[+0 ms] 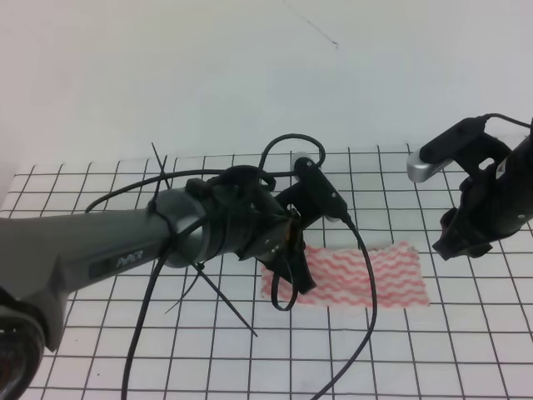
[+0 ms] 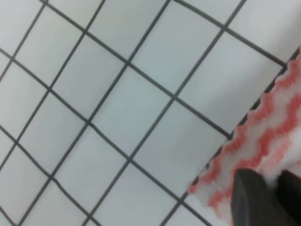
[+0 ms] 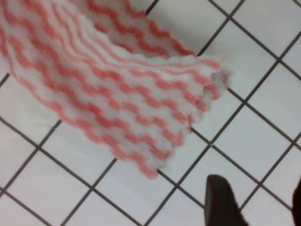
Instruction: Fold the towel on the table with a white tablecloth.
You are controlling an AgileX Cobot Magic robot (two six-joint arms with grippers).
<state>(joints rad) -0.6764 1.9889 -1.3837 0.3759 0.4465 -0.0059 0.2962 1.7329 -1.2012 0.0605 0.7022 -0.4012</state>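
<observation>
The towel (image 1: 366,275), pink-red wavy stripes on white, lies stretched out on the gridded white tablecloth (image 1: 100,342) covering the table. My left gripper (image 1: 291,275) is down at the towel's left end. In the left wrist view its dark fingers (image 2: 251,197) sit close together on a corner of the towel (image 2: 277,122), with cloth pinched between them. My right gripper (image 1: 460,243) hovers just past the towel's right end. In the right wrist view its fingers (image 3: 221,202) stand apart over bare tablecloth (image 3: 263,94), a short way off the slightly rumpled towel corner (image 3: 141,94).
Black cables and cable ties (image 1: 366,283) from the left arm hang over the towel's middle and the tablecloth in front of it. A plain white wall (image 1: 250,75) rises behind the table's far edge.
</observation>
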